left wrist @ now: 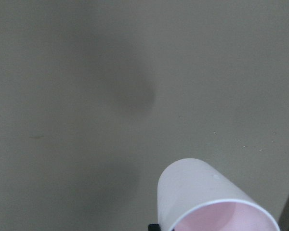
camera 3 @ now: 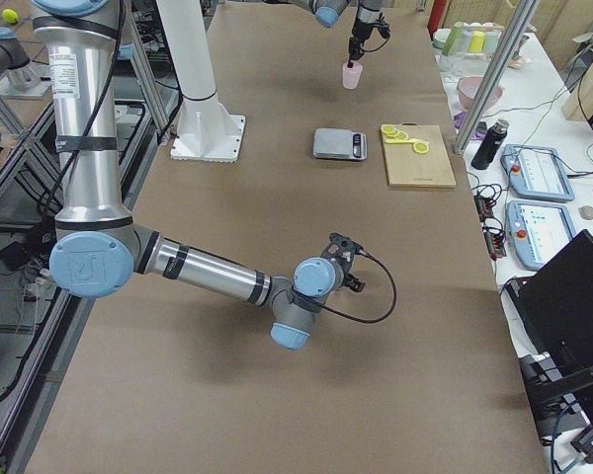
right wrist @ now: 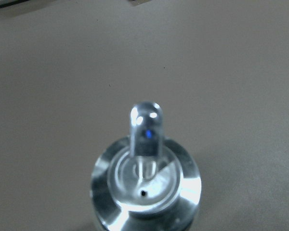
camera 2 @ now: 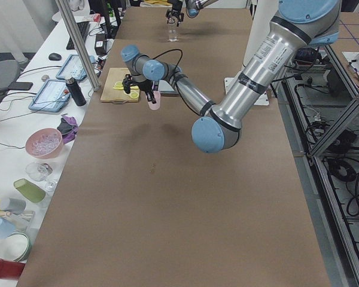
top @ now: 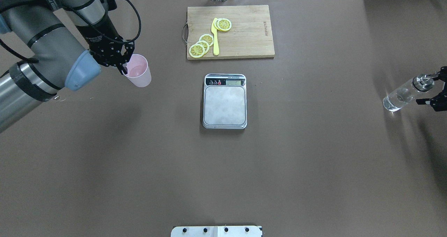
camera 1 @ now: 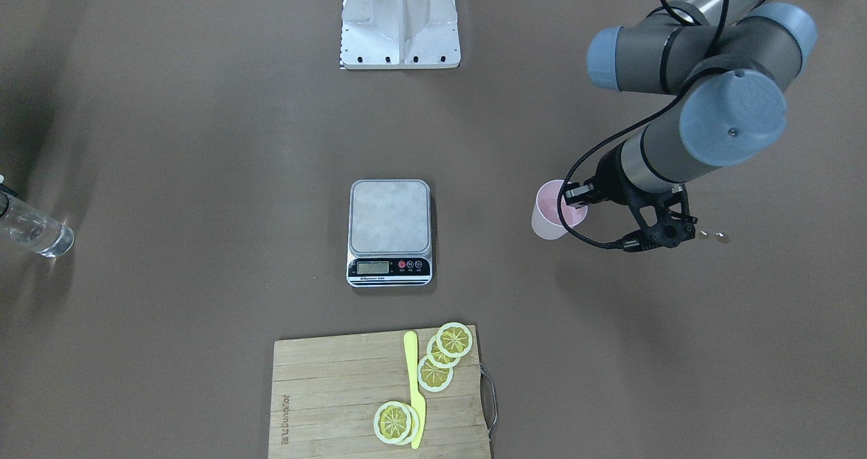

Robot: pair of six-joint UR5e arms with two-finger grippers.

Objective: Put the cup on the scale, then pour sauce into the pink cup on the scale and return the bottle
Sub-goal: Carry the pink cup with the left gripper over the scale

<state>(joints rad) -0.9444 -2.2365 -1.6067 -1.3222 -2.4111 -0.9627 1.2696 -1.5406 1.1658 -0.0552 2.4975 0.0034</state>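
The pale pink cup (top: 138, 72) hangs above the table, left of the scale (top: 225, 106), with its shadow on the table below. My left gripper (top: 123, 63) is shut on its rim, one finger inside; the front-facing view shows this too, with the gripper (camera 1: 577, 198) on the cup (camera 1: 550, 216). The cup fills the bottom of the left wrist view (left wrist: 202, 197). The clear bottle (top: 401, 98) stands at the far right edge. My right gripper (top: 429, 89) is open, with a finger on either side of its metal spout top (right wrist: 144, 183). The scale's platform (camera 1: 389, 215) is bare.
A wooden cutting board (top: 244, 37) with lemon slices (top: 200, 45) and a yellow knife (top: 214, 37) lies beyond the scale. The white robot base plate (camera 1: 399, 32) stands on the robot's side of the table.
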